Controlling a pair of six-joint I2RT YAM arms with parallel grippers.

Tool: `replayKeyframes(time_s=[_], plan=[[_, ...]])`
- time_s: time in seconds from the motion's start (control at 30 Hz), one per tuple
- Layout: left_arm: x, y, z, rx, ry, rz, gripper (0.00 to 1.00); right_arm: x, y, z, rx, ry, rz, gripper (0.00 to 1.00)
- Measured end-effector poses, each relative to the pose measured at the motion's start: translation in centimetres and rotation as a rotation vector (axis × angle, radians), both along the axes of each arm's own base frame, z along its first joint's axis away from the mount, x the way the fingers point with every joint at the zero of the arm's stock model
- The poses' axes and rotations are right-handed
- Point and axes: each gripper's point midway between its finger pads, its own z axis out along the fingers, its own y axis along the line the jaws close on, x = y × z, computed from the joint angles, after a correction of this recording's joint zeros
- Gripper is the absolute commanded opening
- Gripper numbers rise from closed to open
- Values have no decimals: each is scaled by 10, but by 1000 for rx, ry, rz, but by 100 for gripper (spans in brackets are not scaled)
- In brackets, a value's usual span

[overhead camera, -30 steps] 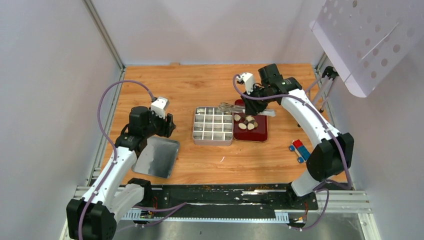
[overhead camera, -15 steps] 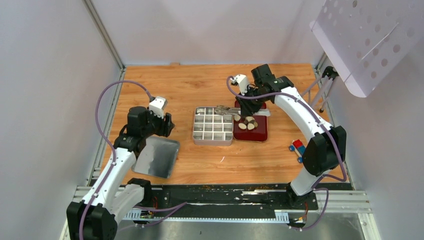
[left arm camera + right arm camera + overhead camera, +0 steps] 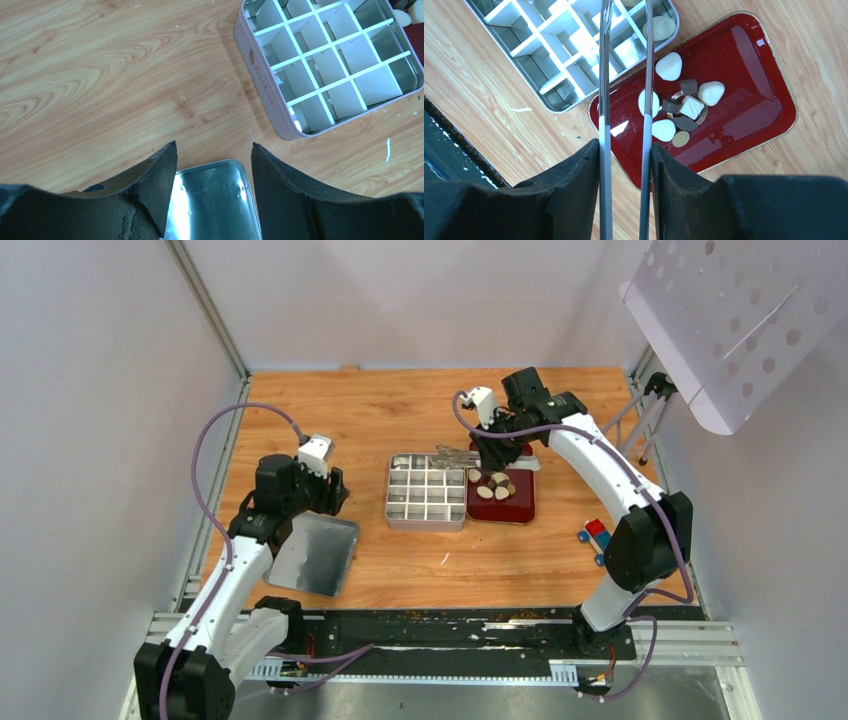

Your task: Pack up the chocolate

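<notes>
Chocolate (image 3: 669,66): lay mostly on one red tray (image 3: 754,60), bunched near its middle. Counted there four cream-white ovals, three dark brown bits and one pale-topped square, all touching or just beside one another, with one small gold disc (image 3: 681,139) at the near edge of the bunch. Found one more cream oval (image 3: 662,27) inside a corner compartment of the single tin (image 3: 541,87), on the side touching the tray. Tin divided four by four, sixteen compartments, at least one other in view also holding a pale piece.

Right hand (image 3: 625,142): gripped one pair of long metal tongs (image 3: 605,75), the two blades pressed against the inner faces of the two fingers. Ran forward over the tray's corner and across the tin, tips cut off by the frame's top; one blade crossed in front of a cream oval.

Left hand (image 3: 214,145): spread wide, gripping nothing, hung over one silver lid (image 3: 215,200) on the desk (image 3: 400,410), well apart from the tin.

Noted one red-and-blue block (image 3: 598,537) on the desk to the right of the tray.
</notes>
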Motion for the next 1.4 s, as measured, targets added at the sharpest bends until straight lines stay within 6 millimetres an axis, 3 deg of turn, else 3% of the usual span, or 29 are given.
replayKeyframes(time_s=[0.33, 0.57, 0.77, 1.4], plan=[[0, 0, 0, -1, -1, 1, 64, 5, -13, 4, -13, -22, -37, 27], [3, 0, -5, 3, 12, 0, 64, -11, -71, 22, -4, -69, -173, 29], [4, 1, -13, 12, 40, 2, 66, -22, -107, 7, -40, -45, -271, 34], [9, 1, -7, 22, 35, 0, 66, -8, -114, -39, -103, 76, -297, 36]])
